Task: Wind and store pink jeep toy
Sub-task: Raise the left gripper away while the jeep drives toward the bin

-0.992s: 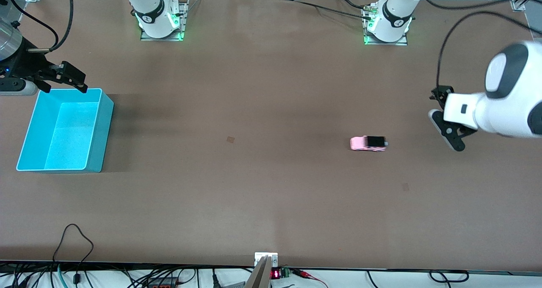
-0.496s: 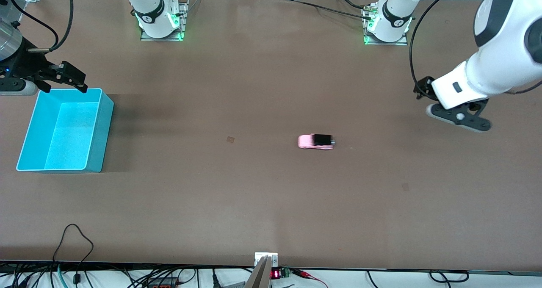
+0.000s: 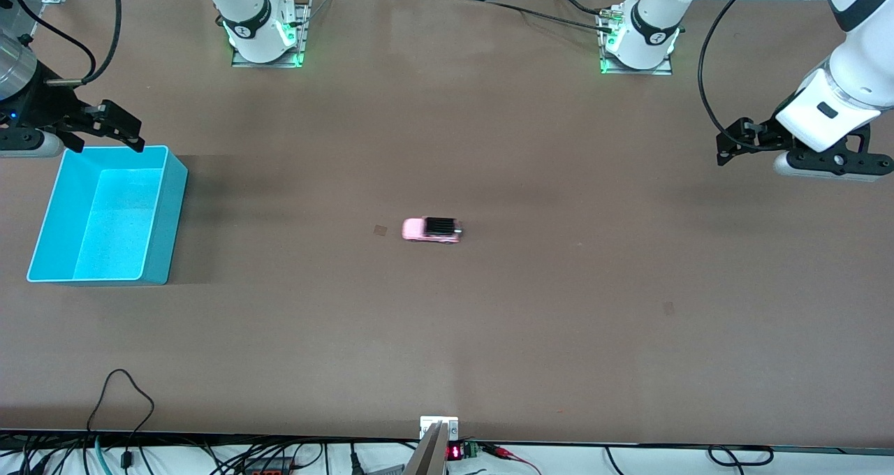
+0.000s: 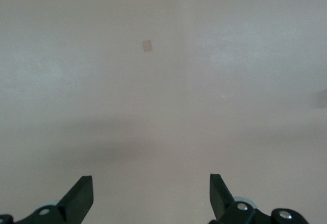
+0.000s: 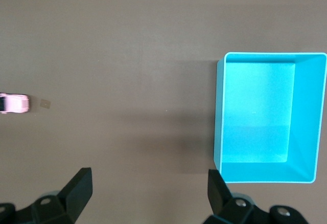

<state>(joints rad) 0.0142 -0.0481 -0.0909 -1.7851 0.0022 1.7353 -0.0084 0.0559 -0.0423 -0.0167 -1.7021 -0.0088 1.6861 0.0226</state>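
We find the pink jeep toy (image 3: 431,230) has rolled from the left arm's end to mid-table, toward the turquoise bin (image 3: 171,213): winding done, storing pending. The left gripper (image 3: 733,148) has withdrawn, fingers open; the right gripper (image 3: 105,129) waits open over the bin's edge.

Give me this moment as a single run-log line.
pink jeep toy: loose mid-table, outside turquoise bin | left end effector: open, over bare table | right end effector: open, by bin
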